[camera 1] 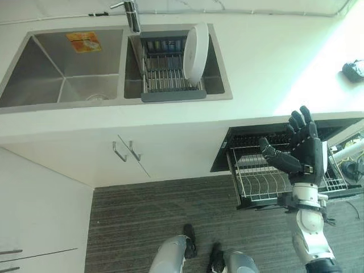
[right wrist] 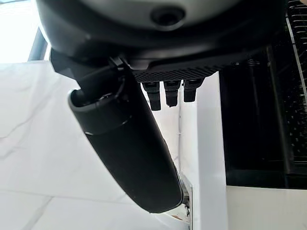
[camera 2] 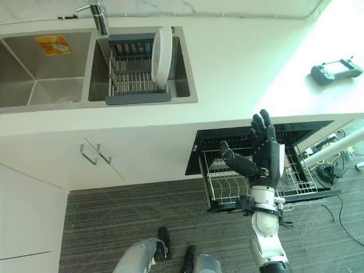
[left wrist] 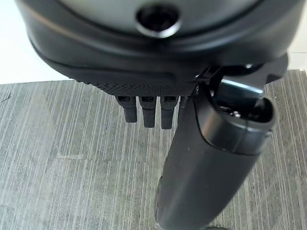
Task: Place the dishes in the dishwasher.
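1. Plate [camera 1: 196,53] is white and stands on edge in the drying rack [camera 1: 166,71]; that rack sits in the right sink basin [camera 1: 216,74], next to the left basin [camera 1: 62,68], with the faucet [camera 1: 129,12] behind them.
2. Dishwasher [camera 1: 244,142] under the counter [camera 1: 267,68] is open; its wire rack [camera 1: 256,182] is pulled out over the floor [camera 1: 159,216].
3. Right hand [camera 1: 304,151] is up in front of that wire rack, fingers spread and straight, thumb out to the side, holding nothing.
4. Left hand [left wrist: 158,72] shows in its wrist view over the floor; fingers relaxed and hanging, nothing in it.
5. Dark controller thing [camera 2: 335,71] lies on the counter far right; two cabinet handles [camera 1: 126,151] sit below the sink.
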